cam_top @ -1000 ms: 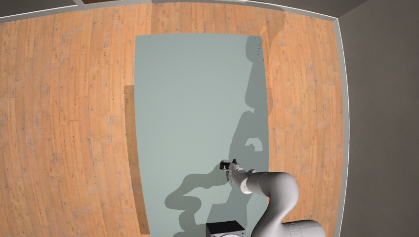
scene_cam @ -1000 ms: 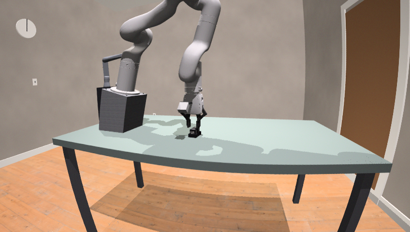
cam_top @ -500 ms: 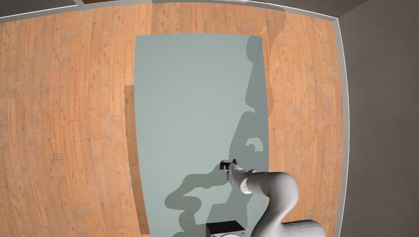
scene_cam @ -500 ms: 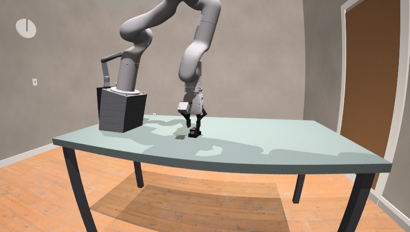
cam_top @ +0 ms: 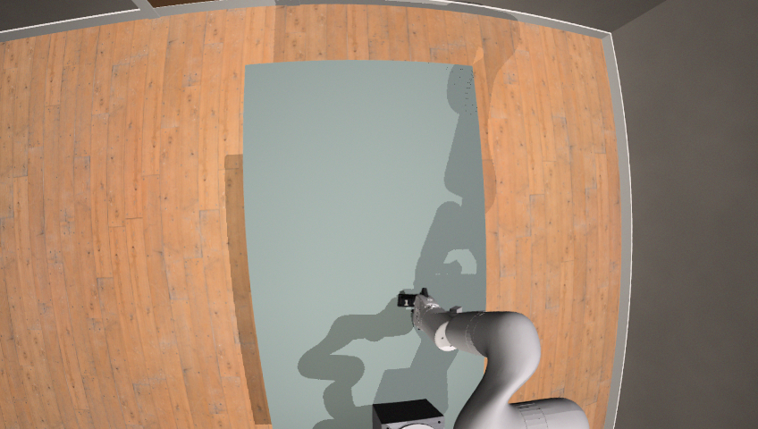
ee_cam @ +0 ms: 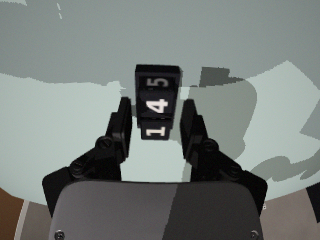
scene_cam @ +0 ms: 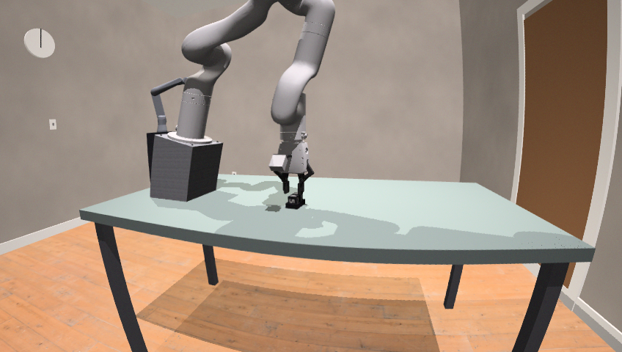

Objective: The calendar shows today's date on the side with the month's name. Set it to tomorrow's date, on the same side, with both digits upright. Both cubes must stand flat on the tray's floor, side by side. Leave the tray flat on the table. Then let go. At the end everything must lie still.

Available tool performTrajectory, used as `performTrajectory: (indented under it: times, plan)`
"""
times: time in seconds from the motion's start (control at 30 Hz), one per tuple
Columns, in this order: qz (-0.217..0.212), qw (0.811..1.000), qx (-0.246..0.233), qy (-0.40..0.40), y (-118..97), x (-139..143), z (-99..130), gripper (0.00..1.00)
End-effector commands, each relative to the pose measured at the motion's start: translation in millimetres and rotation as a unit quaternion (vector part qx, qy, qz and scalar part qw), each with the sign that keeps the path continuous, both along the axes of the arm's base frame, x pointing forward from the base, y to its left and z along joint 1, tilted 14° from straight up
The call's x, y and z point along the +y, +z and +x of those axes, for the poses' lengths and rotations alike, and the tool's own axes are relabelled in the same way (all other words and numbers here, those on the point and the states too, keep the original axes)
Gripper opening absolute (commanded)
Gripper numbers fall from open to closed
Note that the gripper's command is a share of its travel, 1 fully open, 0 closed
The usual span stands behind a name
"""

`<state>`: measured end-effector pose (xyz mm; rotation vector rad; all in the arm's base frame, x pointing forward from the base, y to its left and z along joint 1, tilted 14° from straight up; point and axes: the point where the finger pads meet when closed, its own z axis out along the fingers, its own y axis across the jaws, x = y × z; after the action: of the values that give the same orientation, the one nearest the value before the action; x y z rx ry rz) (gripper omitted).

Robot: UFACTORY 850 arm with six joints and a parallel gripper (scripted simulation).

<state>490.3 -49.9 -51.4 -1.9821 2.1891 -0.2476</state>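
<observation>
— Where does the calendar [ee_cam: 158, 102] sit?
— On the desk [scene_cam: 392, 209], below the arm, cubes showing 1, 4 and 5 from above.
— And the pincer [ee_cam: 156, 124]?
— Half open, its fingers straddling the near cube [ee_cam: 155, 130], gripping nothing.

Smooth light-grey arm [scene_cam: 301, 65], rounded joints, thin seam lines. Dark-grey square base block [scene_cam: 183, 169]. Grey wrist housing with corner screws; black claw [ee_cam: 152, 127], bolted linkage fingers.

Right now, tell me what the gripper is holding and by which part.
Nothing is held. The gripper stands open, its fingers flanking the cube showing 1 without touching it.
</observation>
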Motion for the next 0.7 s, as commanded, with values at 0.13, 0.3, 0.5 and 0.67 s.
performTrajectory:
  times: [0.13,0.3,0.5,0.67]
  plan:
    - [0.000,1.000,-0.001,0.000,-2.6,-0.1,1.3,0.47]
    - [0.000,1.000,-0.001,0.000,-6.1,-0.1,2.2,0.47]
    - [0.000,1.000,-0.001,0.000,-15.4,-0.1,4.5,0.47]
    - [0.000,1.000,-0.001,0.000,-21.9,-0.2,6.1,0.47]
